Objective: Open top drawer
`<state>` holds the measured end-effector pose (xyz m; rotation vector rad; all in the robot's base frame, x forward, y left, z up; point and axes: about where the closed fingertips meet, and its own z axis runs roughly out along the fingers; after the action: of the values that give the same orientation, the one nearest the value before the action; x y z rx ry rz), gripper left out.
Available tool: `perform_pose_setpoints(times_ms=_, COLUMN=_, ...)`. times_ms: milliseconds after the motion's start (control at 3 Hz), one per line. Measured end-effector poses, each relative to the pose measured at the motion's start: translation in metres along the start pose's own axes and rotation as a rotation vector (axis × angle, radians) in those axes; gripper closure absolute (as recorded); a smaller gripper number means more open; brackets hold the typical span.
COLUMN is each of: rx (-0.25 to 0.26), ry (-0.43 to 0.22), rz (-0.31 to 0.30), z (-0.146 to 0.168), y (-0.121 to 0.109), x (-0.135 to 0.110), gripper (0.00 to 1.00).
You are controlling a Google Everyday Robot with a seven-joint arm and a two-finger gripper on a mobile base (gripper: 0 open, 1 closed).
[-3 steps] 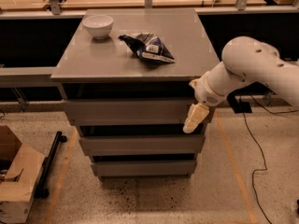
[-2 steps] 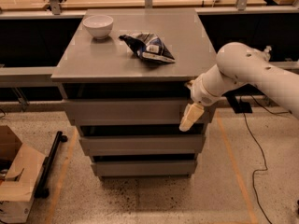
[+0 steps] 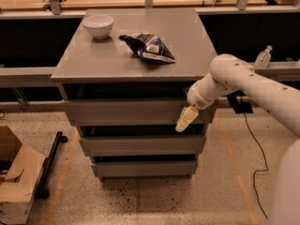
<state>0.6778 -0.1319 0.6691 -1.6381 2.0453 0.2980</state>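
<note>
The top drawer (image 3: 126,110) is the wide grey handleless front just under the cabinet's top, with a dark gap above it. Two narrower grey drawer fronts sit below it. My gripper (image 3: 186,118), with pale cream fingers, hangs in front of the right end of the top drawer's front, touching or nearly touching it. My white arm (image 3: 243,86) reaches in from the right.
A white bowl (image 3: 98,26) and a dark snack bag (image 3: 149,47) lie on the cabinet's top (image 3: 93,60). A cardboard box (image 3: 16,182) and a black bar (image 3: 49,165) lie on the floor at left. A cable (image 3: 255,149) runs on the floor at right.
My gripper has moved a little to the left along the top drawer's front. The drawer's front looks the same.
</note>
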Motion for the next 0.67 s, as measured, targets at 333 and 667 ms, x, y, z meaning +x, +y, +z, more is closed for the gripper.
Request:
perform_pose_setpoints(times_ms=333, rx=-0.04, ry=0.004, rz=0.021, z=0.015, y=0.008, x=0.009, gripper=0.0)
perform_pose_setpoints(times_ms=667, rx=-0.04, ry=0.003, rz=0.022, z=0.005, y=0.007, x=0.003, gripper=0.25)
